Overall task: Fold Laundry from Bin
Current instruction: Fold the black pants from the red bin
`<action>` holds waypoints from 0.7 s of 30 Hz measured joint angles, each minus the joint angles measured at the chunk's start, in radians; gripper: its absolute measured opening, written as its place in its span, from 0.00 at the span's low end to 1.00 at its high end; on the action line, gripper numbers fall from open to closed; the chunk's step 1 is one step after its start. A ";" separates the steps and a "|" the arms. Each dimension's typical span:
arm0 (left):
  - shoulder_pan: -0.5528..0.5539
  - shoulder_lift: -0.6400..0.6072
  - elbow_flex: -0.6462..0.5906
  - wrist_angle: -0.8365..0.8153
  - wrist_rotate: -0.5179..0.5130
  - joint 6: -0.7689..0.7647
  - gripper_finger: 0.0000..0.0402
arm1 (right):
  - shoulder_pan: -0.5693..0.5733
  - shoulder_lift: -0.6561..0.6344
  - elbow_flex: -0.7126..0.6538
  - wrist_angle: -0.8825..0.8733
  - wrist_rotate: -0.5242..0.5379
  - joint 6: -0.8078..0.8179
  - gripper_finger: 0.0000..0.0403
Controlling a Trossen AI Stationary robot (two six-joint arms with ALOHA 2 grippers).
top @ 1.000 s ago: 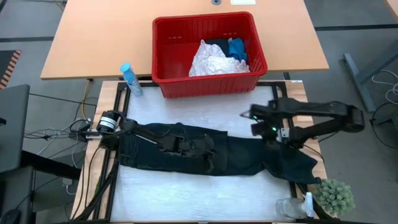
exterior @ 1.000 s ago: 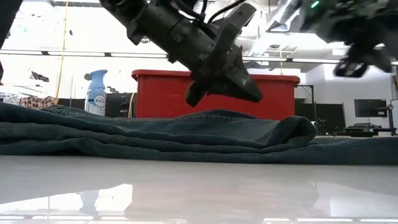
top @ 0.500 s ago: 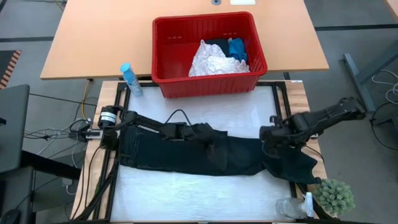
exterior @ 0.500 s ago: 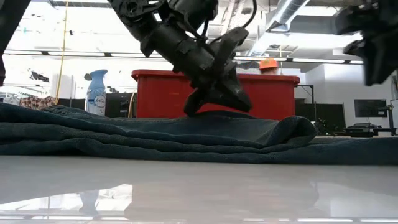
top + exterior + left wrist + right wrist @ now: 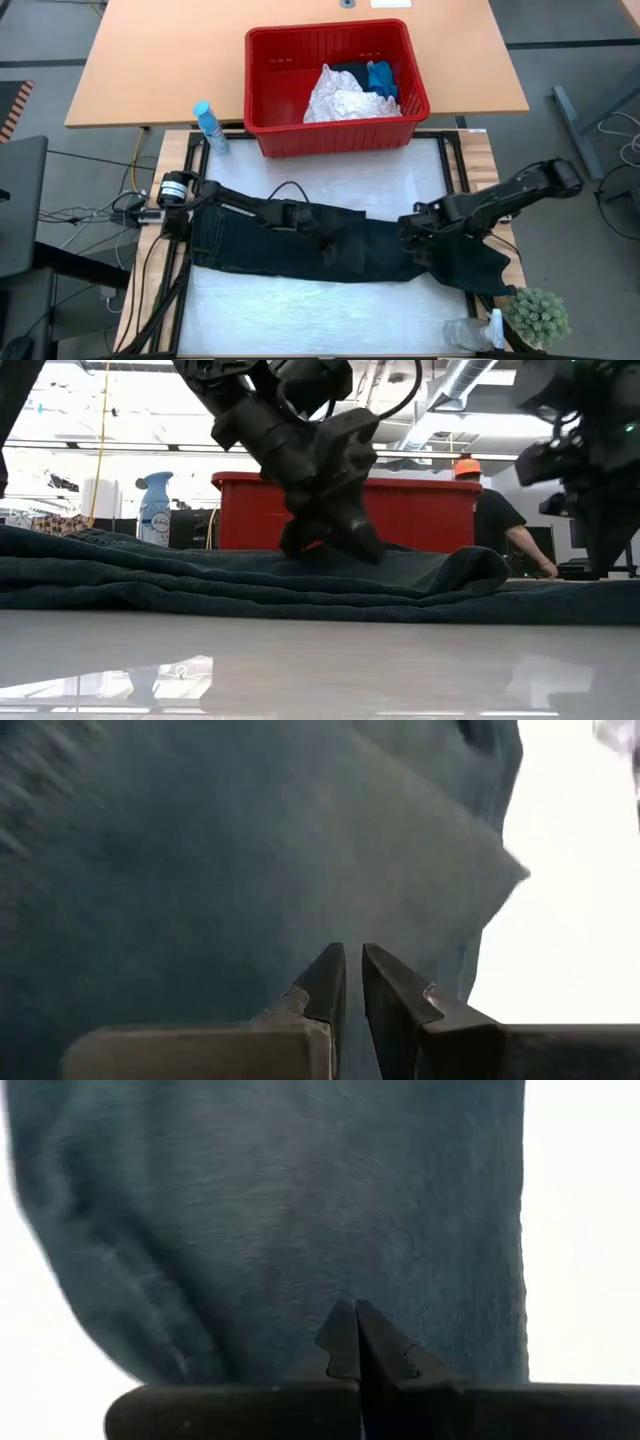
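I have the dark jeans lying lengthwise across the white work surface, in front of the red bin, which sits on the wooden table behind. From above I can see inside the bin: a white crinkled cloth, a bright blue piece and something black under them. The low view shows only the bin's wall, but it gives me the folded ridge of denim, a blue spray bottle and a person in an orange cap far behind. From above, both dark arms blend into the dark cloth, so the fingertips are hard to pick out there. The wrist views help: my left gripper is pressed down on the middle of the jeans, its fingers nearly together with a thin slit between them; I cannot tell whether cloth is caught there. My right gripper is down on the jeans toward their right end, fingers pressed together, with denim right at the tips.
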 joint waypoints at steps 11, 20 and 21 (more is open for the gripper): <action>-0.030 0.000 -0.017 -0.053 -0.011 0.091 0.07 | -0.052 0.207 0.000 0.135 -0.046 0.179 0.03; -0.030 -0.002 -0.113 -0.037 -0.038 0.125 0.07 | -0.170 0.297 0.006 0.194 0.041 0.106 0.03; -0.030 -0.003 -0.126 -0.038 -0.046 0.125 0.07 | -0.194 0.297 0.005 0.201 0.053 0.103 0.03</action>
